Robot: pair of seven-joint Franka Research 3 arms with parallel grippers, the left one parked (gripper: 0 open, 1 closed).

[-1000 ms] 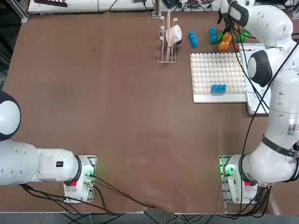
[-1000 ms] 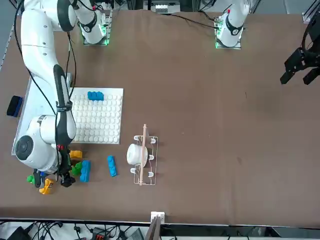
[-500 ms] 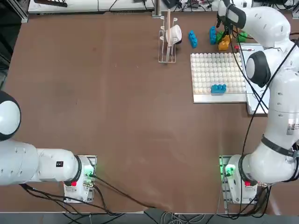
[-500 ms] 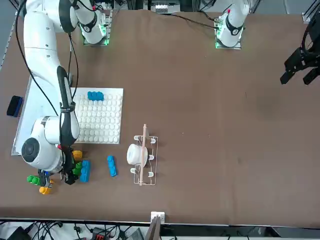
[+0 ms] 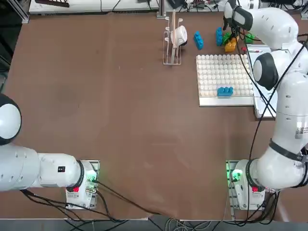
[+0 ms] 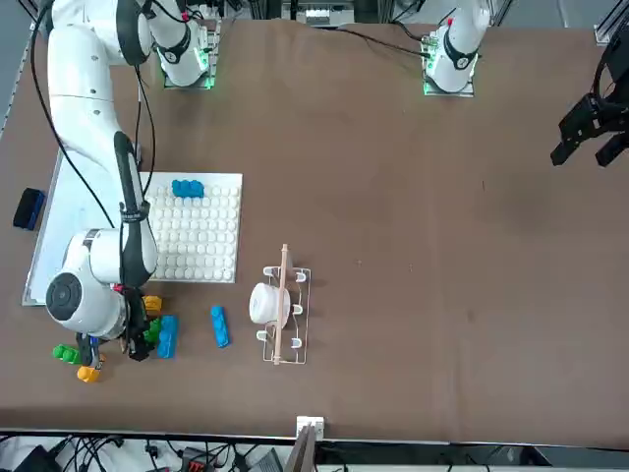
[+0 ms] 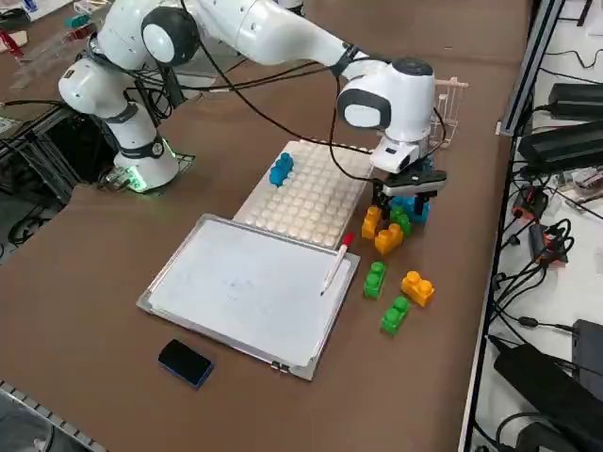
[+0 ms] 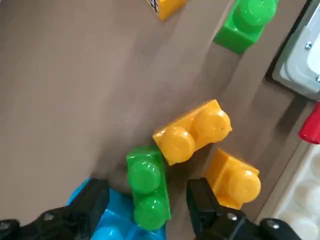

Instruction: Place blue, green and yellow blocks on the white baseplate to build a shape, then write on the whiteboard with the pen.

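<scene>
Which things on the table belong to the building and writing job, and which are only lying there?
For the job: loose blocks, blue block on the white baseplate, whiteboard, pen, right gripper with fingers open.

Just lying about: dark eraser, wire rack holding a white cup.

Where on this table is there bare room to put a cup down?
The brown table left of the rack is bare. It is crowded by the white baseplate, blocks, whiteboard and open right tool.
</scene>
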